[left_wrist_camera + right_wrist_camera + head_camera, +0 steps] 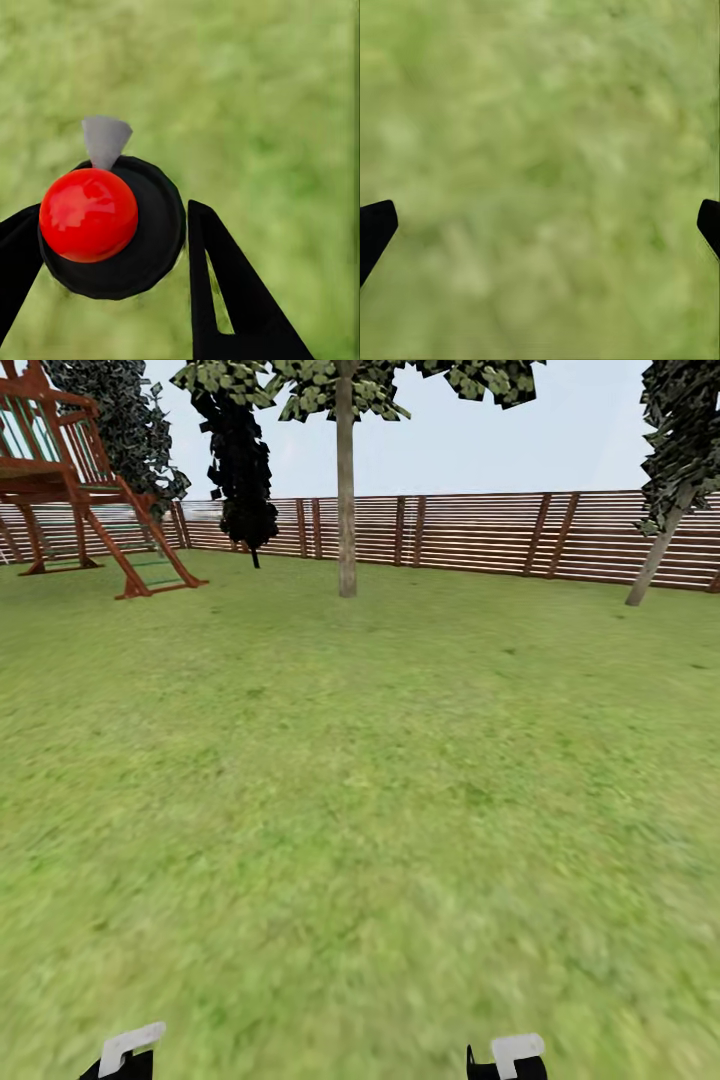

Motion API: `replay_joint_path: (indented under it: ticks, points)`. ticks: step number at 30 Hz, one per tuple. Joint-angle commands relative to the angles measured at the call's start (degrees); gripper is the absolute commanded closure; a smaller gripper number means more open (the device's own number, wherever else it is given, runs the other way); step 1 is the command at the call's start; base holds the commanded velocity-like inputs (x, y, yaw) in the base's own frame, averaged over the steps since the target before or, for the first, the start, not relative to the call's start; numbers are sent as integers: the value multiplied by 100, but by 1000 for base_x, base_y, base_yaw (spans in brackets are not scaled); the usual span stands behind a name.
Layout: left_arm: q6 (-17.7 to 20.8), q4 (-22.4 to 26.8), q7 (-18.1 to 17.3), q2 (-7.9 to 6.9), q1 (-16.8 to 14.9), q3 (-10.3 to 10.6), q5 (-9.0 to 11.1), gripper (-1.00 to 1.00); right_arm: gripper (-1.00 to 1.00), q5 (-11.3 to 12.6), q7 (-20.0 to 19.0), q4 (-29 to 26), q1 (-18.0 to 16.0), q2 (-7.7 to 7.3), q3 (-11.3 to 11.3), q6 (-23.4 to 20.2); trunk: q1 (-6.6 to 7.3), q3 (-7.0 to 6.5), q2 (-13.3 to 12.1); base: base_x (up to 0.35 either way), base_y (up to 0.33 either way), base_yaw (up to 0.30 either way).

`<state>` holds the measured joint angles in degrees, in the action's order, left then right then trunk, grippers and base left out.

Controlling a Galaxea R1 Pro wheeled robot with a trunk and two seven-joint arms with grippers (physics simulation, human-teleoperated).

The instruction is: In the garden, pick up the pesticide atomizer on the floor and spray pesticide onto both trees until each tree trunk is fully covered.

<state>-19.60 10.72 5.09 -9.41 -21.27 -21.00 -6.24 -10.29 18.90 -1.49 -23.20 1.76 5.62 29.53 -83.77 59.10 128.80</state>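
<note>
1. The robot faced a wide lawn (360, 810) in the garden, the blotchy green grass running back to a brown slatted wooden fence (480, 532) under a pale sky.
2. A straight grey-brown tree trunk (346, 490) stood near the middle of the far lawn, just in front of the fence, with leafy foliage spreading above it.
3. A second, leaning trunk (655, 555) rose at the far right beside the fence, dark foliage hanging over it.
4. A slim dark-leaved tree (243, 460) stood further back on the left, near a red-brown wooden play frame (75, 480) with a ladder.
5. At the bottom of the head view, the white-tipped ends of both arms showed low over the grass, well apart from both trunks.
6. In the left wrist view, the left gripper (112, 247) pinched the pesticide atomizer (112, 229), its black fingers (232, 292) set either side of the round black body.
7. The atomizer, seen from above, carried a glossy red cap (88, 214) and a small grey nozzle (105, 140); what the container held could not be seen.
8. In the right wrist view, the right gripper (544, 225) was spread wide, its black fingertips (375, 229) at opposite edges with blurred grass between them.
</note>
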Motion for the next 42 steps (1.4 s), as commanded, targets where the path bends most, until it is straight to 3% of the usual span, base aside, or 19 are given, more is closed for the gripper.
replay_joint_path:
  ticks: [1,42]
  points:
    - [0,1,1,0,0,0,0,100,-100,-3,0,0,0,0,0,1,0,0,0,337,0,0]
    - [0,9,3,-8,0,-5,0,100,-100,0,0,1,0,0,0,2,0,0,0,337,0,0]
